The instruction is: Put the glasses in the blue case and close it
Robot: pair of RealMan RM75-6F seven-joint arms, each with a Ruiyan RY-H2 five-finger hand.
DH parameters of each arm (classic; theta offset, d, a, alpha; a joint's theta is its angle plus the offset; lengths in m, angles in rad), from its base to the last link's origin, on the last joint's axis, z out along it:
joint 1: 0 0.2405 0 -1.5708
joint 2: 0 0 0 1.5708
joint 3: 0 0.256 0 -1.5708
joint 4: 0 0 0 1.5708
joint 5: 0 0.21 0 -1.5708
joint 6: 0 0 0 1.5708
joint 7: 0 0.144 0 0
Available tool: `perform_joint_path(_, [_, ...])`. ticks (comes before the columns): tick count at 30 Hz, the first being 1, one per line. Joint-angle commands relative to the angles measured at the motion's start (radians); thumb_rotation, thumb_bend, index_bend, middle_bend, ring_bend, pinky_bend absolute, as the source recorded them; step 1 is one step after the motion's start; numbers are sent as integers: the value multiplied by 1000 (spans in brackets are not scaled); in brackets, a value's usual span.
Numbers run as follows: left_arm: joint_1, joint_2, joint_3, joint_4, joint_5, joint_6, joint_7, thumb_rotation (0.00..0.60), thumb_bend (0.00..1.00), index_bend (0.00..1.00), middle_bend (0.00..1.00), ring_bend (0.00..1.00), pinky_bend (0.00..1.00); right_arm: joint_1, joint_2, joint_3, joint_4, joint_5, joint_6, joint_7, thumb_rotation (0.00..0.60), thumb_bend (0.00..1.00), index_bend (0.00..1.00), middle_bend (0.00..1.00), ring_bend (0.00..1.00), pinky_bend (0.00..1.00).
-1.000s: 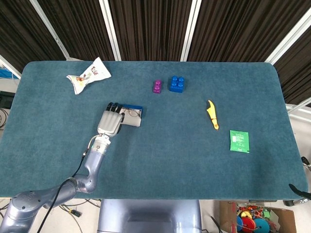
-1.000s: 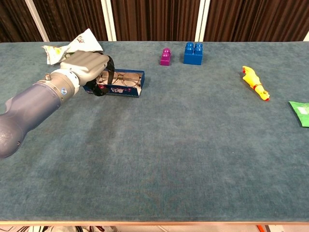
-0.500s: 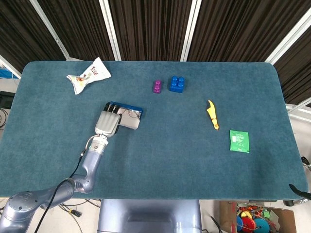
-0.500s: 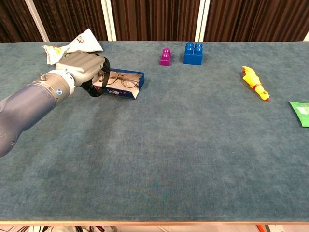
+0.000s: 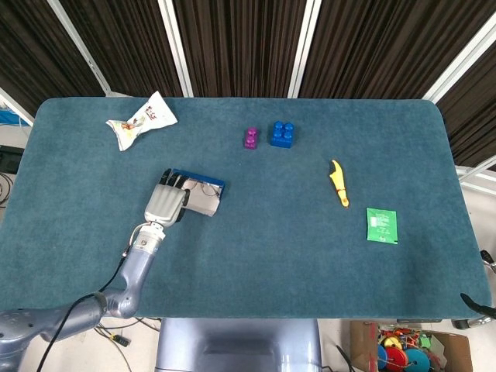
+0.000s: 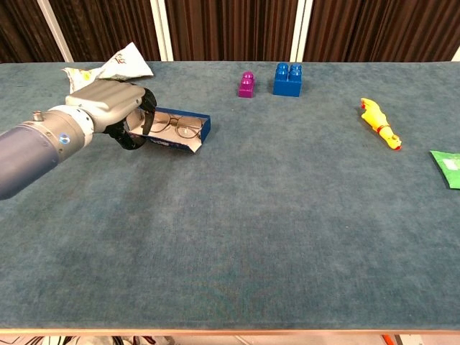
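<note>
The blue case [image 5: 206, 197] lies open left of the table's middle, with the thin-framed glasses [image 6: 177, 126] inside it. My left hand [image 5: 165, 204] grips the case's left end, fingers curled over its rim. In the chest view the same left hand [image 6: 108, 108] covers that end of the blue case [image 6: 181, 138], which sits slightly askew. The glasses' left side is hidden behind the fingers. No lid is visible over the glasses. My right hand appears only at the right edge of the head view.
A crumpled snack packet [image 5: 142, 120] lies at the back left. A purple brick [image 5: 250, 139] and a blue brick [image 5: 281, 134] stand behind the middle. A yellow toy [image 5: 339, 184] and a green sachet [image 5: 381, 225] lie to the right.
My left hand has drawn the case with the glasses to the left and a little toward me, turning it slightly.
</note>
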Motion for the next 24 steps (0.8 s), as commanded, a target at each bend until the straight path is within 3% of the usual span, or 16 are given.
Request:
perform_joint_path(1, [36, 84, 14, -132, -16, 35, 52, 600, 446, 593, 177, 80, 56, 0, 0, 0, 0, 0, 1, 0, 600, 157, 0, 25, 125, 237])
perform_joint_path(8, [31, 148, -3, -244, -65, 26, 90, 600, 446, 590, 186, 62, 39, 0, 0, 0, -1, 2, 0, -1, 600, 157, 0, 25, 126, 237])
perform_joint_path(24, [-100, 104, -59, -109, -173, -108, 114, 600, 445, 578, 180, 62, 29, 0, 0, -1, -2, 4, -3, -5, 600, 157, 0, 25, 125, 237])
